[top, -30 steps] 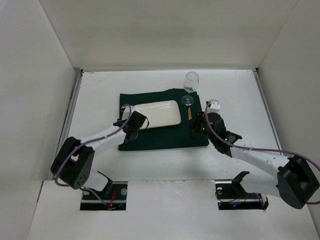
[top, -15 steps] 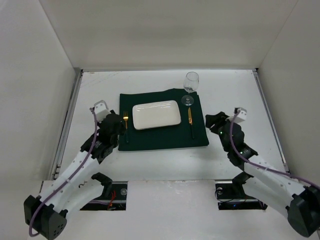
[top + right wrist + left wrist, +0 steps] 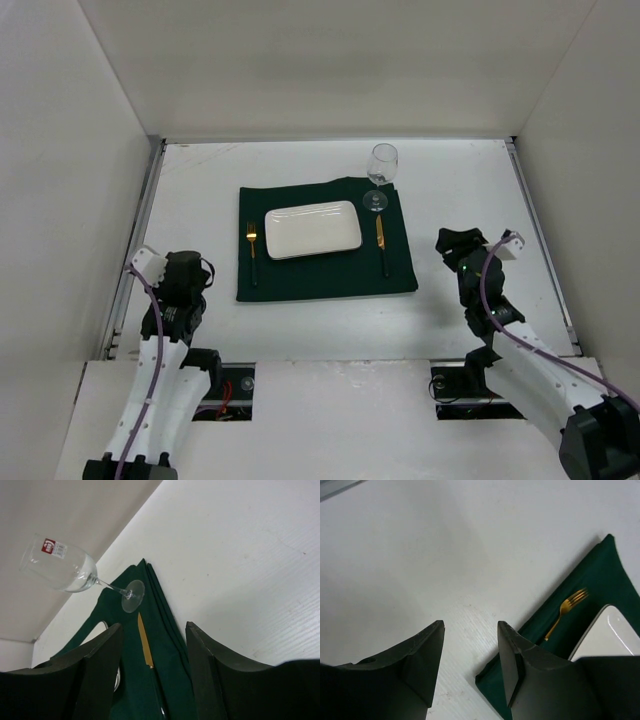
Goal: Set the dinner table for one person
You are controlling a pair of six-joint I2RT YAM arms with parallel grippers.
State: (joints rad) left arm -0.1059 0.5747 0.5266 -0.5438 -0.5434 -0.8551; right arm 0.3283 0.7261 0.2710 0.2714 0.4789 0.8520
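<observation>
Nearest the bases, the left hand (image 3: 183, 268) hangs over bare counter (image 3: 460, 180) off the near left corner of the dark green cloth (image 3: 320, 275). Its jaws stand apart with nothing between them, and its wrist view shows white surface and a corner of the cloth in the gap. The right hand (image 3: 458, 244) sits on the opposite side, just off the cloth's right edge. It is likewise spread and holds nothing. Neither hand touches any piece. Further in, the cloth lies flat and roughly square to the counter's middle and carries the setting. A gold fork (image 3: 252, 250) lies along its left side with the tines pointing away. A white rectangular plate (image 3: 313, 229) sits in the centre. A knife (image 3: 380, 235) lies on the right, parallel to the fork, its gold blade pointing away. Beyond the knife, a wine glass (image 3: 382, 165) stands upright with its foot on the cloth's far right corner (the right wrist view shows it empty and clear). Judging by this layout, the place setting looks essentially finished. Mat, plate, fork, knife and glass are each in a conventional spot, and no other tableware shows in any view. If anything is left, it would be small straightening, then parking the arms.
</observation>
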